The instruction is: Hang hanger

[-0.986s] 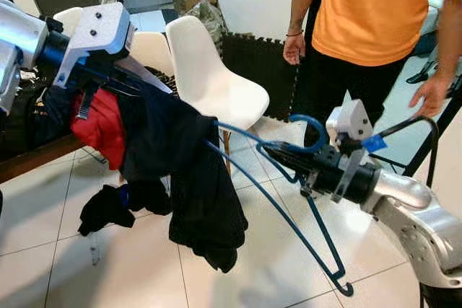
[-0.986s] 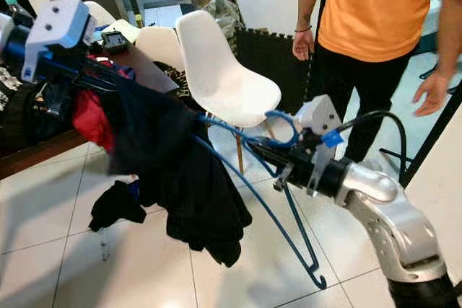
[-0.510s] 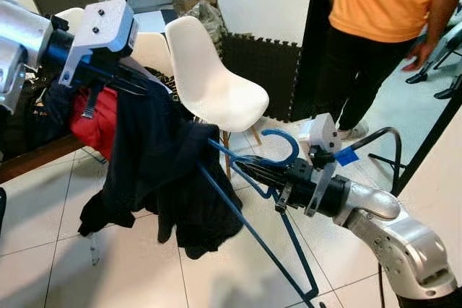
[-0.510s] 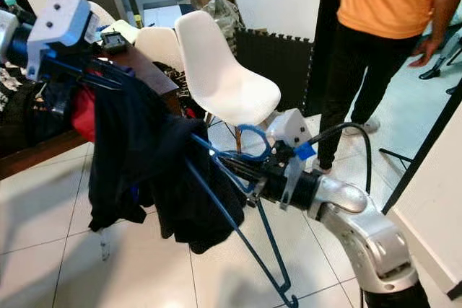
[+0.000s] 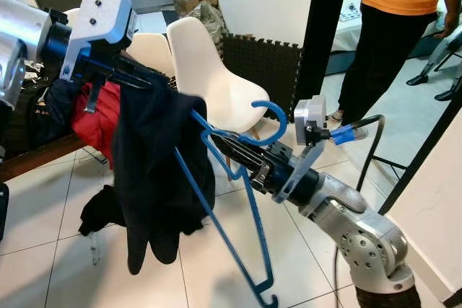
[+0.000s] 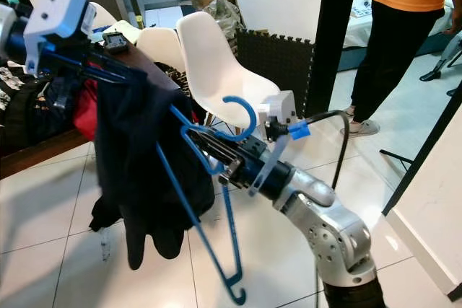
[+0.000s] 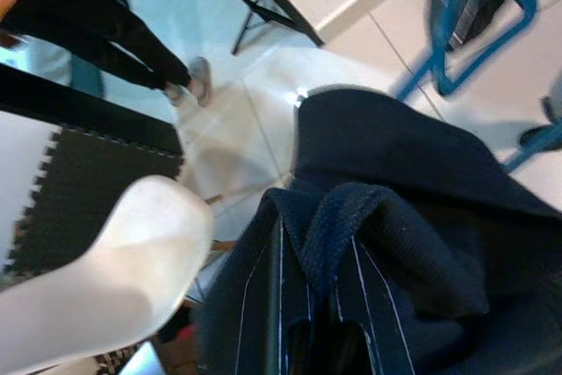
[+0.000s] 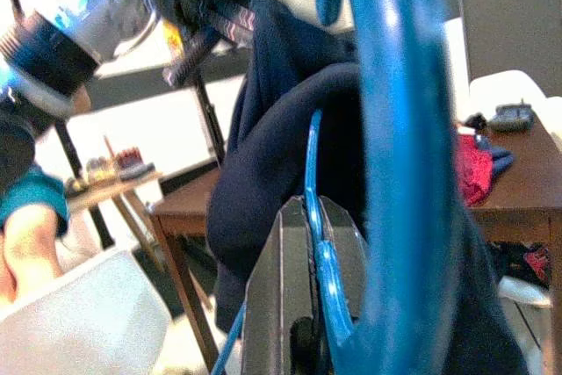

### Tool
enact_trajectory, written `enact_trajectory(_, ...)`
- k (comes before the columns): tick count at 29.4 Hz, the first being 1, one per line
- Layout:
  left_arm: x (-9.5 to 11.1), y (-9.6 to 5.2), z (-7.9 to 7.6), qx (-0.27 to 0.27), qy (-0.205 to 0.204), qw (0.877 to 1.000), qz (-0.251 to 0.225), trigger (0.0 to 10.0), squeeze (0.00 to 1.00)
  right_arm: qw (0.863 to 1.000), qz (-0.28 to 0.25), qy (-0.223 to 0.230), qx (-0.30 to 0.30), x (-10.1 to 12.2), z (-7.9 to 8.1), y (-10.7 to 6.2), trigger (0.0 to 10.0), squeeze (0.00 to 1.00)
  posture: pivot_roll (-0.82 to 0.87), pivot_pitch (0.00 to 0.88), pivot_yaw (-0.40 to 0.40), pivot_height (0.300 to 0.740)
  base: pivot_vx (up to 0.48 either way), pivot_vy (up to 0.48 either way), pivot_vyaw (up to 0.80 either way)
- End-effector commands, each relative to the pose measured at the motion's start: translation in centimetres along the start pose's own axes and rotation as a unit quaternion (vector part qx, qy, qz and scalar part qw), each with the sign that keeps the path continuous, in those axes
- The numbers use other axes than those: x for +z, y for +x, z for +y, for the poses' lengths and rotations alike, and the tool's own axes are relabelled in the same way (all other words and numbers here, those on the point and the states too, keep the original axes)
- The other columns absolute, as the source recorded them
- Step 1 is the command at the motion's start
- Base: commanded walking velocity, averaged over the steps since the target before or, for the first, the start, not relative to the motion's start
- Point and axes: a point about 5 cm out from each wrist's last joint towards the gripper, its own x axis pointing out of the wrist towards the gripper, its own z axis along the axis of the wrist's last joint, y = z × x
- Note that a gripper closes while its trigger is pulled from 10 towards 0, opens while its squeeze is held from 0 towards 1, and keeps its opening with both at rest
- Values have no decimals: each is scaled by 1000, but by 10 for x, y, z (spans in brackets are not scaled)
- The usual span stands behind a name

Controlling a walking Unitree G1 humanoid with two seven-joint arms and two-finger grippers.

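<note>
Now the right gripper (image 5: 229, 147) is pinched tight on the blue hanger (image 5: 232, 200) near its hook, beside the dark garment (image 5: 160, 171) that the left gripper (image 5: 148, 81) grips, so it should keep the hook up and steady.

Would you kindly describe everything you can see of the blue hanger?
The blue hanger looks like thin glossy plastic: a curved hook on top, slim sloping arms and a small upturned hook at its low end. It hangs tilted in the air above the tiled floor, one arm pointing steeply downward. The right hand is shut on it just below the hook. Its upper arm reaches against the dark garment draped from the left hand.
</note>
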Motion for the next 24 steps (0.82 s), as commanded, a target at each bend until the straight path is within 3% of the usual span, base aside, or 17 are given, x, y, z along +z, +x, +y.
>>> enact_trajectory(1, 6, -3, 4, 4, 8, 1000, -14, 10000, 0, 999, 39, -11, 15, -14, 6, 3, 10000, 0, 130, 0, 77, 740, 0, 0, 0)
enact_trajectory(6, 12, -5, 5, 8, 9, 999, -30, 10000, 0, 996, 81, -21, 2, -29, 7, 8, 10000, 0, 132, 0, 76, 740, 0, 0, 0)
enact_trajectory(14, 20, -6, 8, 11, 10, 998, -55, 10000, 0, 997, 79, -16, -19, -32, 3, 15, 10000, 0, 133, 0, 76, 740, 0, 0, 0)
enact_trajectory(15, 29, -6, 9, 9, 12, 997, -77, 10000, 0, 998, 45, 2, -33, -28, 0, 22, 10000, 0, 144, 0, 76, 740, 0, 0, 0)
enact_trajectory(17, 29, -6, 9, 9, 12, 997, -77, 10000, 0, 998, 45, 2, -33, -28, 0, 22, 10000, 0, 144, 0, 76, 740, 0, 0, 0)
enact_trajectory(18, 36, -5, 10, 5, 12, 995, -97, 10000, 0, 999, -13, 39, -30, -18, 0, 29, 10000, 0, 144, 0, 76, 740, 0, 0, 0)
enact_trajectory(20, 36, -5, 10, 5, 12, 995, -97, 10000, 0, 999, -13, 39, -30, -18, 0, 29, 10000, 0, 144, 0, 76, 740, 0, 0, 0)
enact_trajectory(22, 41, -3, 10, 0, 11, 993, -115, 10000, 0, 982, -137, 130, 26, 6, 8, 36, 10000, 0, 152, 0, 78, 740, 0, 0, 0)
enact_trajectory(24, 41, -3, 10, 0, 11, 993, -115, 10000, 0, 982, -137, 130, 26, 6, 8, 36, 10000, 0, 152, 0, 78, 740, 0, 0, 0)
